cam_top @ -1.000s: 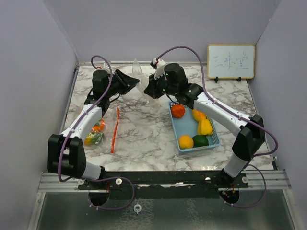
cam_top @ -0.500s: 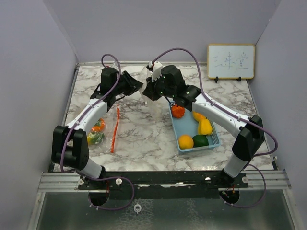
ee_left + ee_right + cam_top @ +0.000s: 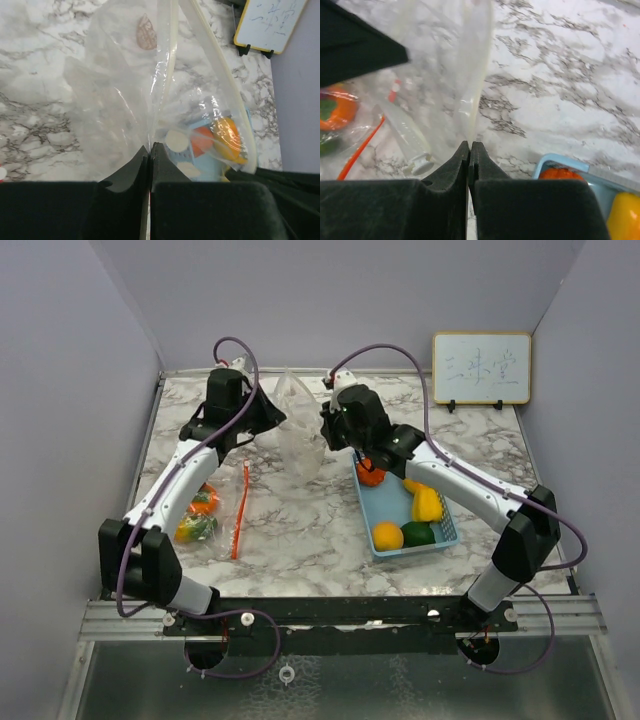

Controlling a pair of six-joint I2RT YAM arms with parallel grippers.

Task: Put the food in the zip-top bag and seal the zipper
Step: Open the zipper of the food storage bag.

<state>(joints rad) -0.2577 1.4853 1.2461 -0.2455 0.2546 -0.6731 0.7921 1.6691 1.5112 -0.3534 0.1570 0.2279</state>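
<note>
A clear zip-top bag (image 3: 297,430) hangs upright between both grippers at the back of the table. My left gripper (image 3: 272,417) is shut on the bag's left edge, and the left wrist view shows its jaws (image 3: 150,148) pinching the film of the bag (image 3: 120,95). My right gripper (image 3: 330,426) is shut on the right edge, its jaws (image 3: 470,145) pressed on the bag's pale zipper strip (image 3: 475,65). The food lies in a blue basket (image 3: 444,531): a red tomato (image 3: 371,472), a yellow pepper (image 3: 427,504), an orange (image 3: 388,535) and a dark green piece (image 3: 419,533).
A second clear bag (image 3: 222,523) lies flat at the left with an orange pepper (image 3: 206,502) and a green-red piece (image 3: 196,528) inside, its red zipper strip (image 3: 240,510) alongside. A small whiteboard (image 3: 481,368) stands at the back right. Grey walls close in both sides.
My left gripper has shut on the bag's left edge. My right gripper moved away from the left one and the bag now stands stretched upright between them.
</note>
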